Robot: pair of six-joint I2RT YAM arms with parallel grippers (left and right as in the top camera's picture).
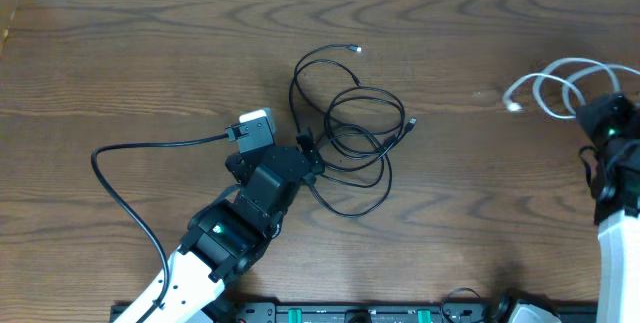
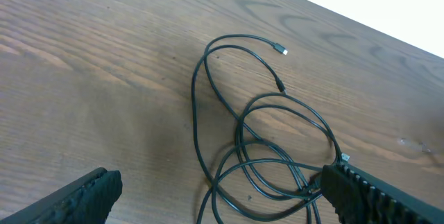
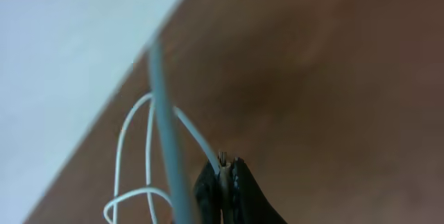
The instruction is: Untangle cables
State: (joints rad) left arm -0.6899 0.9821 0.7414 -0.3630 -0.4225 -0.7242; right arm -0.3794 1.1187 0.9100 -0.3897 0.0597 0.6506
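Two thin black cables (image 1: 355,138) lie tangled in loops at the table's middle; they also show in the left wrist view (image 2: 263,148), one small plug at the far end. My left gripper (image 1: 312,153) is open just left of the tangle, its fingers (image 2: 222,196) above the nearest loops, well clear of the table. The white cable (image 1: 555,88) hangs in loops at the far right. My right gripper (image 1: 600,123) is shut on the white cable (image 3: 132,154), pinching it between the fingertips (image 3: 225,175).
A thicker black robot cable (image 1: 130,178) curves across the table's left side to the left arm. The table's far edge (image 3: 139,57) runs well beyond the right gripper. A dark rail (image 1: 350,313) lines the front edge.
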